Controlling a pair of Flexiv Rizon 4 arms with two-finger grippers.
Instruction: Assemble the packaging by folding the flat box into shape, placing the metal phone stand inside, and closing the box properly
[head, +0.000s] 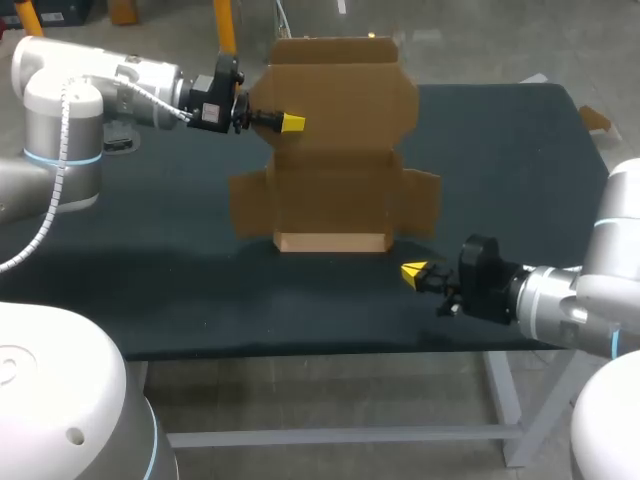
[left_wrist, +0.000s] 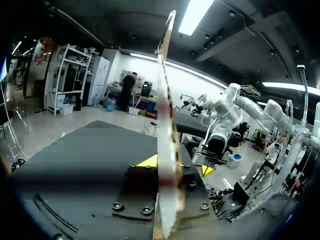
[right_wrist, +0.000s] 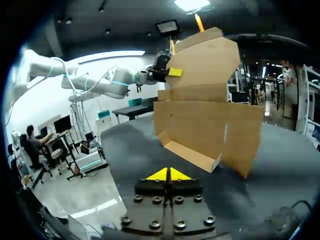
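Cardboard box (head: 340, 150) stands upright on the table (head: 150, 280), folding barely begun; left gripper (head: 292, 122) astride its upper edge, clamped or not I cannot tell. Right gripper (head: 412, 271), tips together, sits near; side flaps (head: 420, 200) next, probably.

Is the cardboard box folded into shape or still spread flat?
Still mostly spread: the cardboard box stands upright as one flat sheet, the left gripper pinching its edge; only the bottom strip is bent forward.

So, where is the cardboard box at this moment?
In the head view the cardboard box stands upright mid-table, with the left claw at its upper left edge and the right claw apart, at its front right.
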